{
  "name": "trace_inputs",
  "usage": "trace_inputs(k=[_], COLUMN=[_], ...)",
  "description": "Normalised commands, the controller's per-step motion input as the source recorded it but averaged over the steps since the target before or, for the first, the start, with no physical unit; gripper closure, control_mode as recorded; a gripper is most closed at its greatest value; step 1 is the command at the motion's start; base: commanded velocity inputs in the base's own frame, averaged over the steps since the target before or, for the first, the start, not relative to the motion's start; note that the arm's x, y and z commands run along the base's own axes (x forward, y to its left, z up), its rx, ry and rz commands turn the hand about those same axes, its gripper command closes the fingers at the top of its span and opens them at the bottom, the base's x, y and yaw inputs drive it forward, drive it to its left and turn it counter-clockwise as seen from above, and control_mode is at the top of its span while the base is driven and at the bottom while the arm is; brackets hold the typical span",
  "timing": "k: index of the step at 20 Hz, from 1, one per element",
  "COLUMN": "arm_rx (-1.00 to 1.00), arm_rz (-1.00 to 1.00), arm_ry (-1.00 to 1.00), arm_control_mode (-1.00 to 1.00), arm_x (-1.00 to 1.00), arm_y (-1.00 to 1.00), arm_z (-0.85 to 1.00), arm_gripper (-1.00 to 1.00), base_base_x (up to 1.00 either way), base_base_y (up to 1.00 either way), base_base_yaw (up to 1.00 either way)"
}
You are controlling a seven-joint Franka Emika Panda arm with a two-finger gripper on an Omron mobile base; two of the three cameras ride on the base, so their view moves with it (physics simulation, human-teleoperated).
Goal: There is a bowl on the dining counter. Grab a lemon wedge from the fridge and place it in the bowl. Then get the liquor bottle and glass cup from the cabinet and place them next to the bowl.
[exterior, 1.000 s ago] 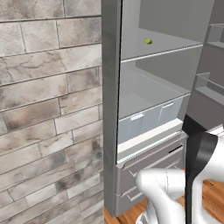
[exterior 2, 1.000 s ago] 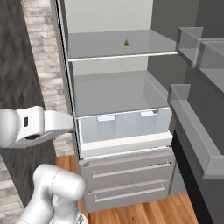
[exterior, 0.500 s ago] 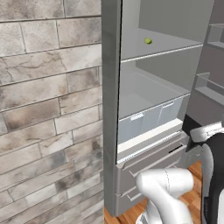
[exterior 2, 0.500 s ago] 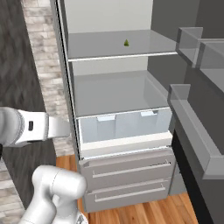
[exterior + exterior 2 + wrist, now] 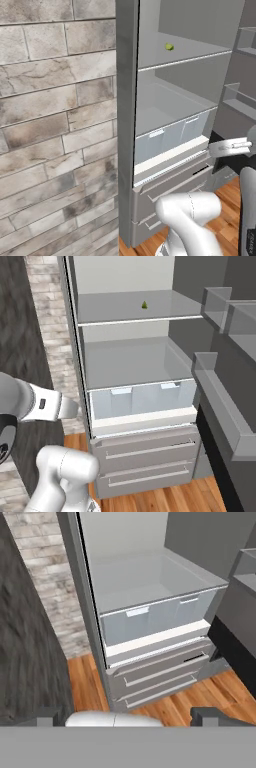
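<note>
Lemon wedge on upper fridge shelf: prob. light, soft, slick; pinch flat sides gently. Jaws apart, holding nothing.

A small yellow-green lemon wedge lies alone on the upper grey shelf of the open fridge, around the middle. From the right base view the lemon wedge looks darker and roughly pointed, perhaps standing on its cut side; it is too small to tell more.
</note>
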Motion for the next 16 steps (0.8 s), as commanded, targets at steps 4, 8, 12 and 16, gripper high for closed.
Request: trace_inputs(k=[4,8,12,16], arm_rx=[0.0,0.0,0.0,0.0], arm_rz=[0.0,0.05,0.0,0.0], arm_ry=[0.01,0.0,0.0,0.0], arm_control_mode=[-1.0,1.0,1.0,1.0], arm_x=[0.05,0.01,0.0,0.0], arm_y=[0.0,-0.05,0.0,0.0], arm_z=[-0.01,-0.02,0.0,0.0], arm_gripper=[-1.0,-1.0,-1.0,-1.0], base_base_x=[0.0,0.0,0.07,0.12], base_base_y=[0.0,-0.05,-0.43,-0.52], base_base_yaw=[0.0,0.04,0.25,0.33])
